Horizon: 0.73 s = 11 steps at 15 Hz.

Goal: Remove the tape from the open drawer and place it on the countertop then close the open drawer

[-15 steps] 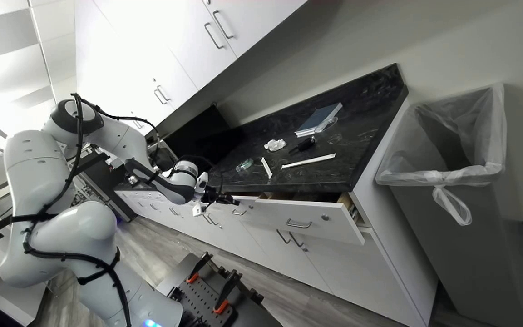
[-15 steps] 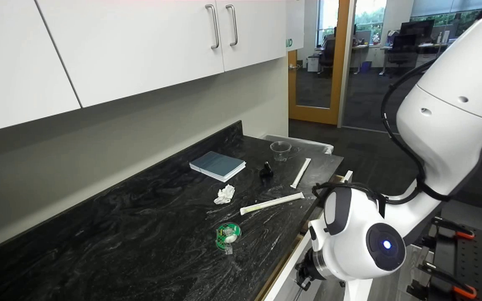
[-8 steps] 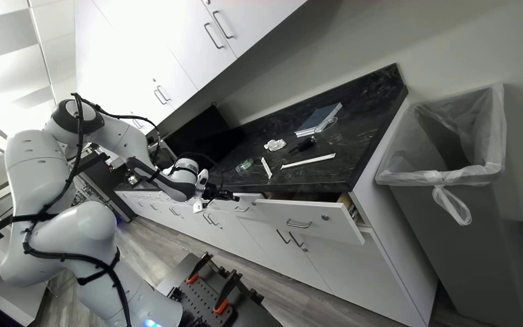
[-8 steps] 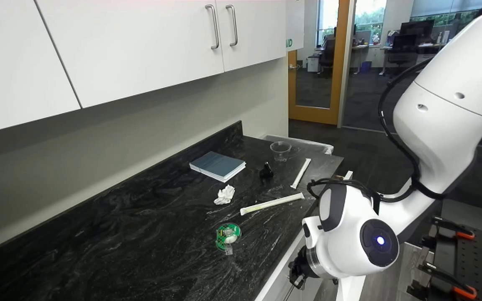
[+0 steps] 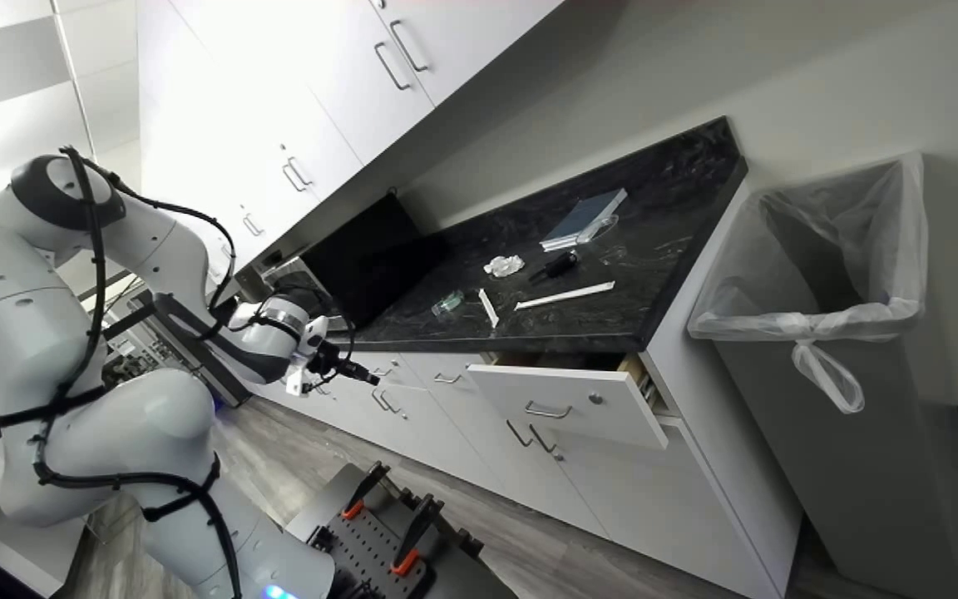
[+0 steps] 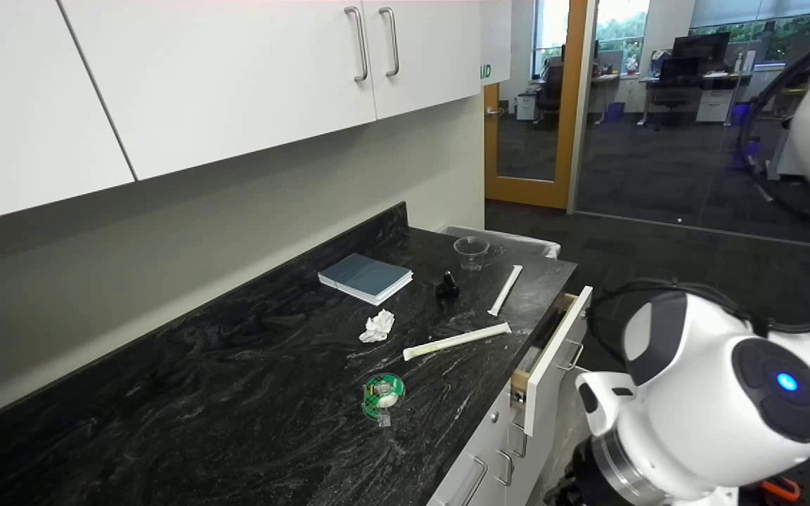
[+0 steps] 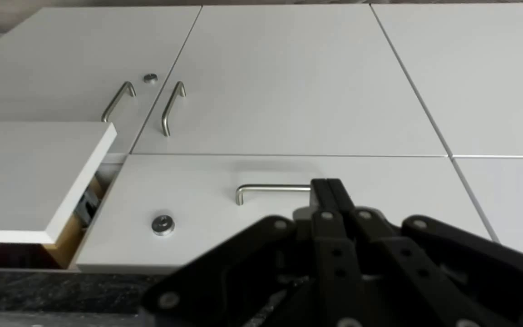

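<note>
The tape, in a green dispenser, lies on the black countertop point(image 6: 222, 400) near its front edge; the tape shows in both exterior views point(image 6: 383, 395) point(image 5: 447, 303). The open drawer point(image 5: 566, 403) has a white front, bar handle and yellowish wood sides; it sticks out at the countertop's end and also shows in the wrist view point(image 7: 30, 177). The drawer beside it point(image 7: 225, 236) is flush and shut. My gripper point(image 5: 374, 379) is shut and empty, apart from the cabinet fronts. In the wrist view its fingertips point(image 7: 330, 184) overlap the shut drawer's bar handle.
On the countertop are a book, crumpled paper point(image 6: 377, 327), a black object point(image 6: 448, 287), two white sticks point(image 6: 458, 341) and a clear cup point(image 6: 472, 253). A grey bin point(image 5: 845, 433) stands past its end. Upper cabinets point(image 6: 236, 77) hang above.
The drawer beside the open one stood slightly out with my gripper at its front; it has slid in flush. My gripper has then moved away from the cabinet fronts. The tape has not moved.
</note>
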{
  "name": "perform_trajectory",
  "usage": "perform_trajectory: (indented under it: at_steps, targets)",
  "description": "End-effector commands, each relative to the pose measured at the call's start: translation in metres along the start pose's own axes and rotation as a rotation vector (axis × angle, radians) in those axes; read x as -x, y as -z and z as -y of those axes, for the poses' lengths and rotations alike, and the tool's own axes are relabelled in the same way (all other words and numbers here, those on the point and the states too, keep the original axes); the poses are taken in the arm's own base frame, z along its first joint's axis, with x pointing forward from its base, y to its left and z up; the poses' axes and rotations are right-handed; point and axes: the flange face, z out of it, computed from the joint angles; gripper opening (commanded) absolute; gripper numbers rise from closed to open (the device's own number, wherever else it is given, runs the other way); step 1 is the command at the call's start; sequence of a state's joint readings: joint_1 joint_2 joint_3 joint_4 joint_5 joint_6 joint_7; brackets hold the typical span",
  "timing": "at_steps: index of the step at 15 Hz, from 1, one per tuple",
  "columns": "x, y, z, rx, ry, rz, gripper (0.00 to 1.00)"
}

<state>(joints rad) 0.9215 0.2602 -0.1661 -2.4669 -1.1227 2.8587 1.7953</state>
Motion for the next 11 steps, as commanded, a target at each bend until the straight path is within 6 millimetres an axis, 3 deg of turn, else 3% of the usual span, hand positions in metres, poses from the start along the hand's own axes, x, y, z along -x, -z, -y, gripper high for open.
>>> perform_trajectory:
  at_steps: [1,6,8,11]
  targets:
    - [0.016,0.059,-0.028,0.035,-0.053,0.048,0.02]
    - [0.022,0.112,-0.034,-0.01,-0.086,0.154,0.02]
    - [0.015,0.141,-0.034,-0.026,-0.094,0.201,0.01]
    - [0.005,0.168,-0.035,-0.029,-0.08,0.23,0.03]
